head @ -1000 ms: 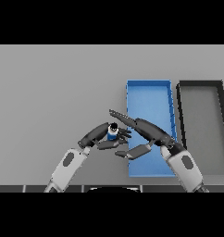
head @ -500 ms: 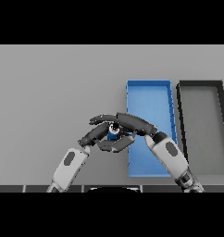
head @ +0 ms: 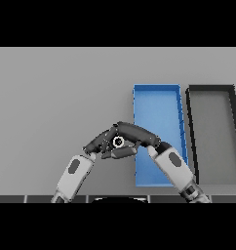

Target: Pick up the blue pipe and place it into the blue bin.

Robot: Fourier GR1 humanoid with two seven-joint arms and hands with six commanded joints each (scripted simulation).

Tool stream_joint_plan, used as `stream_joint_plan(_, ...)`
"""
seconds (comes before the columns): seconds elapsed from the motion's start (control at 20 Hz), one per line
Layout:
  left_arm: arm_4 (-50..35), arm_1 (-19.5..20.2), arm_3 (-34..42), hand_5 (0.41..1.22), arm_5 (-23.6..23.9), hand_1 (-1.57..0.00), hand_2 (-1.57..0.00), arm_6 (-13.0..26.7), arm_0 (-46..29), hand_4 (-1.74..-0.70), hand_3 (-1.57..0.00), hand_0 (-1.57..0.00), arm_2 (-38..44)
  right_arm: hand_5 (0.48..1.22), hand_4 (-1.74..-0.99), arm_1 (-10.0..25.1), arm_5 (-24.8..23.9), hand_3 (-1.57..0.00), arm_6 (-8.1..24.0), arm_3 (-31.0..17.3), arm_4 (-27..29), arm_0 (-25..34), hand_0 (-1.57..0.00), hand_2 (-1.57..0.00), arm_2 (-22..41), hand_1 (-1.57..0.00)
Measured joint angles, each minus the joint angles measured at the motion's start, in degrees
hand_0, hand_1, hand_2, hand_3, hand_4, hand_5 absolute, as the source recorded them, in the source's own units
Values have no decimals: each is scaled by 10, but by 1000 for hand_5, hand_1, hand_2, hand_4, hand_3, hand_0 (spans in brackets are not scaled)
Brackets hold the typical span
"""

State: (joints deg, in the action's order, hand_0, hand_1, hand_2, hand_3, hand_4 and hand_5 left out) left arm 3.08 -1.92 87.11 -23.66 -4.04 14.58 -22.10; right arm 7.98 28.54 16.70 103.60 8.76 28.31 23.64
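Observation:
The blue pipe [head: 118, 142] shows its pale ring-shaped end facing up, just left of the blue bin [head: 156, 105]. My left hand [head: 97, 143] comes in from the lower left and my right hand [head: 138, 134] from the lower right, reaching across the bin's near left part. Both hands meet at the pipe with fingers curled round it. The pipe's sides are hidden by the fingers. I cannot tell whether it rests on the table [head: 56, 97] or is held above it.
A black bin [head: 212, 122] stands right beside the blue bin on its right. The grey table stretches wide to the left and behind the hands.
My right hand has swung left from over the blue bin and closed over the pipe held by my left hand. The left hand has barely moved.

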Motion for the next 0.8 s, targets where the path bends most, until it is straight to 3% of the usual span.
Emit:
stream_joint_plan(0.1,13,-6,-3,1221,3,-1571,-1555,-3,0,-1731,-1432,-1571,-2,1129,-1488,-2,4,-1480,-6,3,-4,-9,-1506,-1508,0,-1508)
stream_joint_plan(0.3,15,-3,9,1221,2,-1571,-1564,2,-11,-1732,-1434,-1571,5,1183,-1494,-32,3,-1534,43,5,31,-21,-1545,-1545,-14,-1545)
stream_joint_plan(0.35,18,-3,19,1221,-1,-1571,-1566,14,-21,-1734,-1264,-1571,0,1191,-1495,-36,4,-1541,35,9,28,-34,-1550,-1550,-13,-1550)
stream_joint_plan(0.4,19,-6,19,1221,4,-1368,-1336,8,-10,-1629,-1051,-1446,6,1197,-1496,-44,-1,-1547,40,13,30,-28,-1554,-1555,-17,-1554)
stream_joint_plan(0.45,30,-5,13,1221,6,-1094,-1069,-9,-8,-1512,-841,-1175,7,1202,-1496,-45,-2,-1552,46,15,24,-28,-1557,-1558,-22,-1558)
stream_joint_plan(0.5,35,0,11,1221,-2,-875,-855,-9,-10,-1406,-672,-940,10,1206,-1497,-49,-3,-1556,31,11,13,-32,-1560,-1560,-21,-1560)
stream_joint_plan(0.6,51,7,6,1221,-22,-560,-547,-16,-3,-1250,-430,-601,10,1211,-1498,-54,1,-1561,52,12,12,-27,-1564,-1564,-25,-1564)
stream_joint_plan(0.8,58,6,0,912,-46,-229,-223,15,-5,-1059,-175,-246,19,1217,-1499,-74,9,-1567,69,7,-9,-28,-1568,-1568,-32,-1568)
